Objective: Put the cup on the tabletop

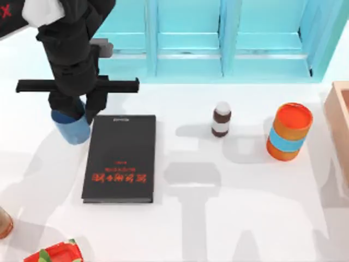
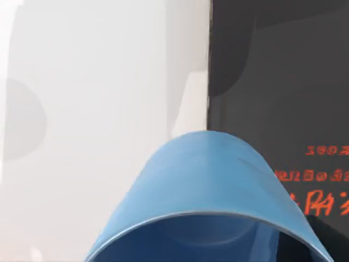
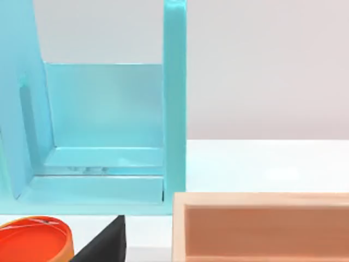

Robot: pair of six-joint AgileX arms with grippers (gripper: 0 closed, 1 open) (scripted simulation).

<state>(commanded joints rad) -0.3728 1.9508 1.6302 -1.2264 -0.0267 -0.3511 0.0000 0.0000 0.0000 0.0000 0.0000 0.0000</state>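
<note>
- Cup [image 1: 71, 129] sits at the left side of the surface [image 1: 240, 207], just left of the black book [image 1: 121, 158], near that book's far corner.
- My left gripper [image 1: 76, 109] is over the cup, its two dark fingers [image 1: 96, 103] down on either side of the rim; the jaws look pinched on the cup.
- From the left wrist camera I see the cup's blue wall [image 2: 204, 180] close up and tilted, its mouth toward the lens, with white surface [image 2: 82, 109] on one side and the book's [image 2: 283, 109] red lettering on the other.
- I cannot tell from these views whether the cup's base is touching the surface or is just above it.
- A small brown bottle with a white cap [image 1: 221, 119] stands upright near the middle, well apart from the cup.
- The orange cylinder with a blue band [image 1: 289, 132] stands to the right of the bottle.
- A turquoise shelf unit [image 1: 218, 38] runs along the far edge, and a wooden box [image 1: 339, 125] lies at the right edge.
- The right wrist camera looks at the shelf unit [image 3: 103, 125], the wooden box [image 3: 262, 226] and the orange cylinder's top [image 3: 35, 240]; I cannot tell how the right arm's jaws stand.
</note>
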